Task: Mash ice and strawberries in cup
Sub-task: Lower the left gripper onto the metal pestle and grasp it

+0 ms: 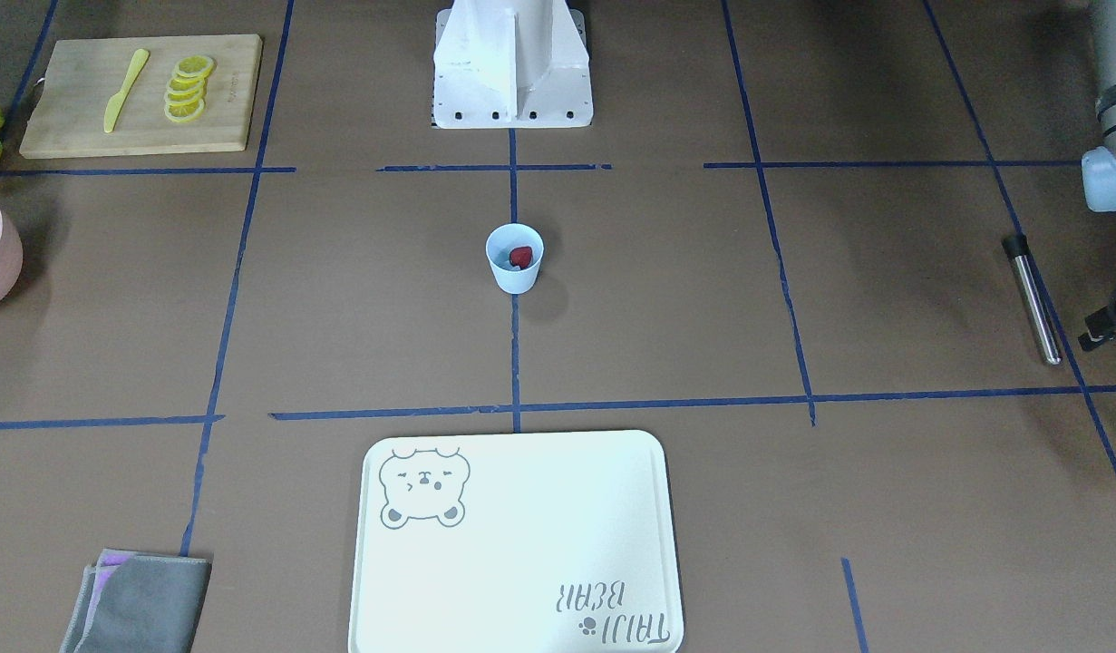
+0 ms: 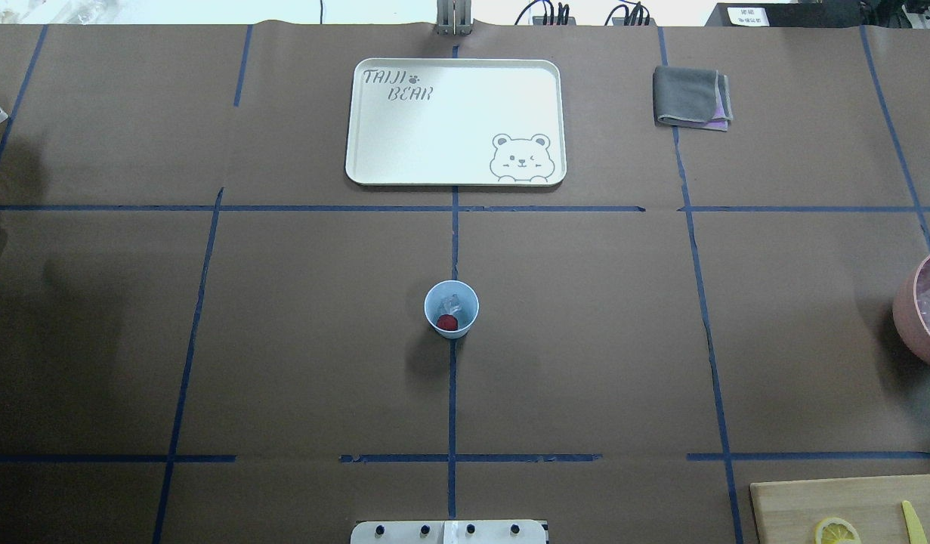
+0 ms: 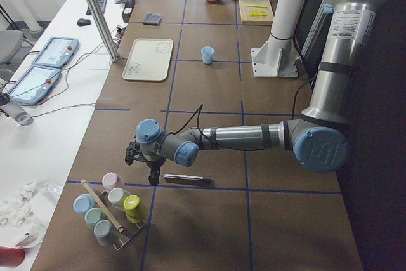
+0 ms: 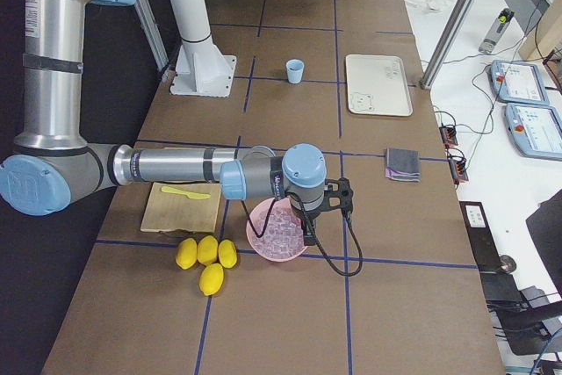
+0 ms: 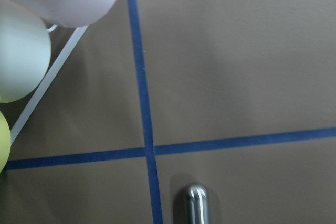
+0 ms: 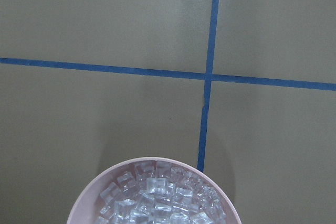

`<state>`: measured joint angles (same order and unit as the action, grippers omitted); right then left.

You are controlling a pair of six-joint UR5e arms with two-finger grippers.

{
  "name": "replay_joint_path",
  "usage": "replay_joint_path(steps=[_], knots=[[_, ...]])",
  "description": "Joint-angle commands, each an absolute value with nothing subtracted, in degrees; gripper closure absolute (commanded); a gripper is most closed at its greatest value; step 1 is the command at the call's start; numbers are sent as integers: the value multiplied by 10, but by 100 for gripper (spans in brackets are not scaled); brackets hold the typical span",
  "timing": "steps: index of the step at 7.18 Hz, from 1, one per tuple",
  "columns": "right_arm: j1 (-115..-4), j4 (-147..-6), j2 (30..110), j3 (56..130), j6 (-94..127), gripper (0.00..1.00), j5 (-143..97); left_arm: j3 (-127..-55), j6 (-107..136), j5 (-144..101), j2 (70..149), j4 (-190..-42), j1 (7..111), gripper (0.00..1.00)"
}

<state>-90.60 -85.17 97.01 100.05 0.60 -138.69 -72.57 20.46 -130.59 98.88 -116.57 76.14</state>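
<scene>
The left gripper [image 3: 151, 176] is hovering just beside the metal rod [image 1: 1032, 299], partly cut off, with its fingers wide open. The cup [image 1: 515, 279], holding the strawberry [image 2: 447, 323] and ice [image 2: 453, 304], is standing well apart from it.

1. Cup [image 1: 514, 277]: smooth pale plastic.
2. Rod [image 1: 1034, 304]: glossy polished metal.
3. Cutting board [image 1: 77, 109]: matt bare wood.
4. Towel [image 1: 145, 606]: soft grey cloth.
5. Table cover [image 1: 340, 317]: matt brown paper.
6. Tray [image 1: 521, 526]: smooth, faintly glossy.
</scene>
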Motion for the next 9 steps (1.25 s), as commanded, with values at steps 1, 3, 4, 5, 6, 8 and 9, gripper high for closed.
replay_joint_path(steps=[1, 3, 4, 5, 6, 8, 9], knots=[[-905, -852, 970, 998, 5, 1, -1387, -677, 235, -1303, 987, -1234, 728, 0], [-906, -852, 971, 998, 4, 1, -1387, -670, 271, -1301, 985, -1261, 700, 0], [-906, -852, 971, 998, 4, 0, -1387, -670, 274, -1301, 982, -1271, 697, 0], [-906, -852, 974, 999, 4, 0, -1387, -673, 277, -1301, 956, -1303, 697, 0], [-906, -852, 975, 999, 4, 0, -1388, -683, 279, -1301, 939, -1311, 697, 0], [-906, -852, 976, 998, 4, 1, -1388, -693, 279, -1301, 932, -1311, 696, 1], [-906, -852, 976, 998, 4, 0, -1388, -694, 280, -1300, 933, -1310, 694, 1]])
